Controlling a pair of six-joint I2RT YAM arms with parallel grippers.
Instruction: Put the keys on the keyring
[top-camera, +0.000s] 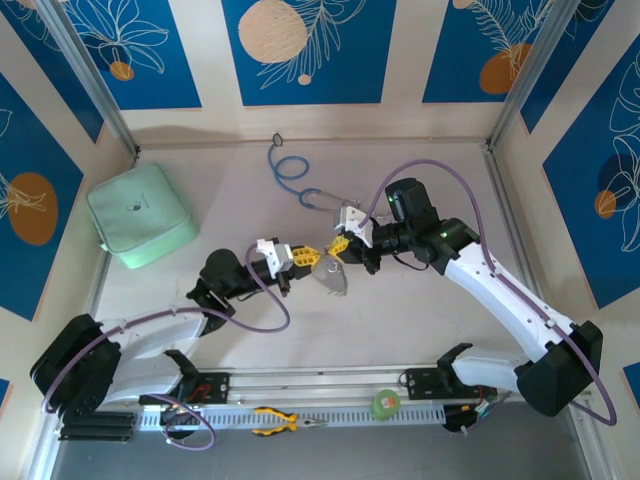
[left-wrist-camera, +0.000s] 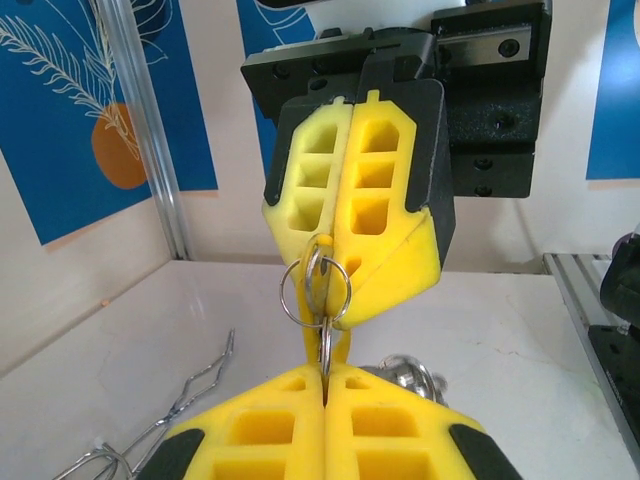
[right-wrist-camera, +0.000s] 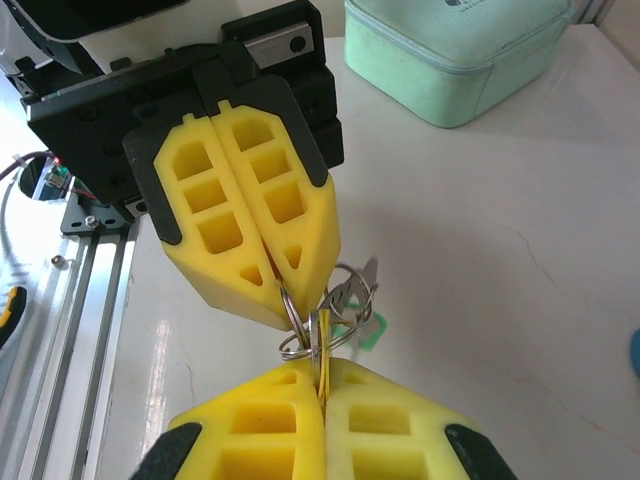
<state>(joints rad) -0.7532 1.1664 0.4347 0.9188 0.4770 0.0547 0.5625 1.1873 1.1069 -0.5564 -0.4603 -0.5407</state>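
Keyring (top-camera: 331, 279) half hidden between left tool (top-camera: 300, 257), right tool (top-camera: 341, 243)

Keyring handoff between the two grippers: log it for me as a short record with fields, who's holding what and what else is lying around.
left gripper: shut, pinching the keyring
right gripper: shut on the yellow-headed key
position: tips facing each other, above the table middle
green-headed key: beside the ring; threaded or not, cannot tell
elsewhere: mint pouch, stethoscope, pliers, green disc
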